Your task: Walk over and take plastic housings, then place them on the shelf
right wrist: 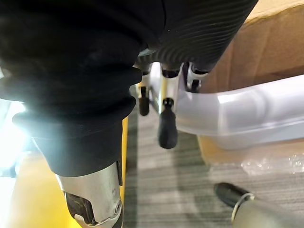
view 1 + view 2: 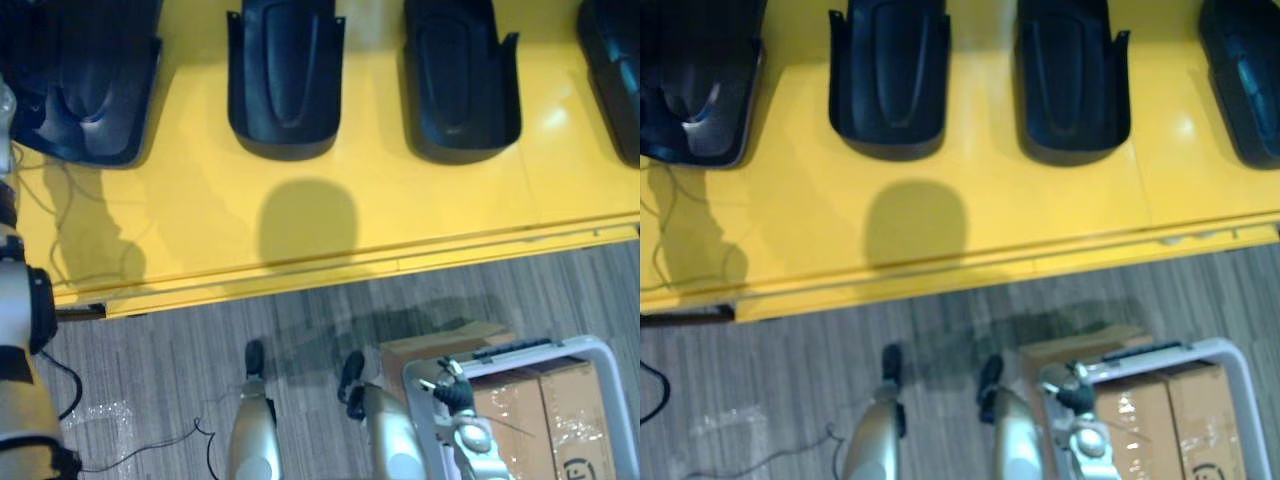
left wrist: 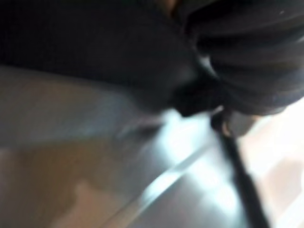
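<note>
4 black housings [image 2: 285, 75] lie in row on yellow table [image 2: 400, 210], spaced apart; easy single picks, I reckon. Right hand [image 2: 458, 398] hangs empty, fingers relaxed, beside white cart rail [image 2: 600, 350]. Left hand [image 3: 251, 61]: can't tell.

Glossy plastic on glossy yellow.
Black housings [image 2: 285, 90] are gleaming smooth; the shelf [image 2: 420, 210] is shining like lacquer; film-wrapped cardboard boxes [image 2: 560, 400] are glinting.

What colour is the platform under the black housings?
Bright yellow platform, best seen in the left eye view.
</note>
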